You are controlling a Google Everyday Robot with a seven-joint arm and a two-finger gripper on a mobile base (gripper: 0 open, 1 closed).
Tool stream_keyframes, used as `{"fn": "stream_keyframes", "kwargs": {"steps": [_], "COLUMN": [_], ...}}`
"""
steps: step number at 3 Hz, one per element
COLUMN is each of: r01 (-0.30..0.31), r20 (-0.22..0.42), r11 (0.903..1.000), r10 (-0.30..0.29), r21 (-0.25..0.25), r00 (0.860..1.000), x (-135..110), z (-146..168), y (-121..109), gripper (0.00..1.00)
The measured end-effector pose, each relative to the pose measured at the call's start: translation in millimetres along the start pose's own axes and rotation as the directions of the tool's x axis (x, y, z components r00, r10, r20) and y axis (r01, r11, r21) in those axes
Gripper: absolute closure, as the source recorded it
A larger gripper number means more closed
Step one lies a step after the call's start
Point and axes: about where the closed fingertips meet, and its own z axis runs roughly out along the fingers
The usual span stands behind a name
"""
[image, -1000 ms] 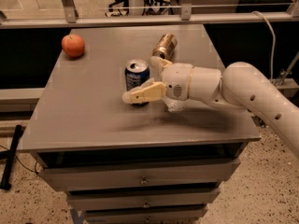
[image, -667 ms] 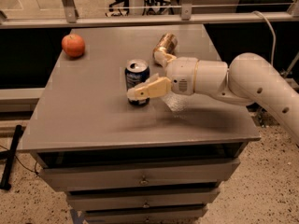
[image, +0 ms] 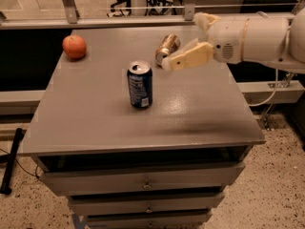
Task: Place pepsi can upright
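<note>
The pepsi can is dark blue with a silver top. It stands upright on the grey table, near the middle. My gripper is raised above the table to the right of and behind the can, apart from it. It is open and holds nothing. One cream finger points left toward the can, and the other sits higher up by the white arm.
A gold-bronze can lies on its side at the back of the table, just left of my gripper. An orange-red fruit sits at the back left corner. Drawers run below the table top, and a rail runs behind it.
My gripper has moved away from the pepsi can and drawn back up and to the right. The can stays upright where it stood.
</note>
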Motion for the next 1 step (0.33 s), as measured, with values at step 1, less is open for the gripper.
{"fn": "stream_keyframes", "kwargs": {"steps": [1], "r01": [0.007], "r20": [0.006], "r11": [1.0], "r10": [-0.007], "r21": [0.003], "r00": [1.0], "x": [-5.6], "z": [0.0], "y": [-0.9], "gripper": [0.0]}}
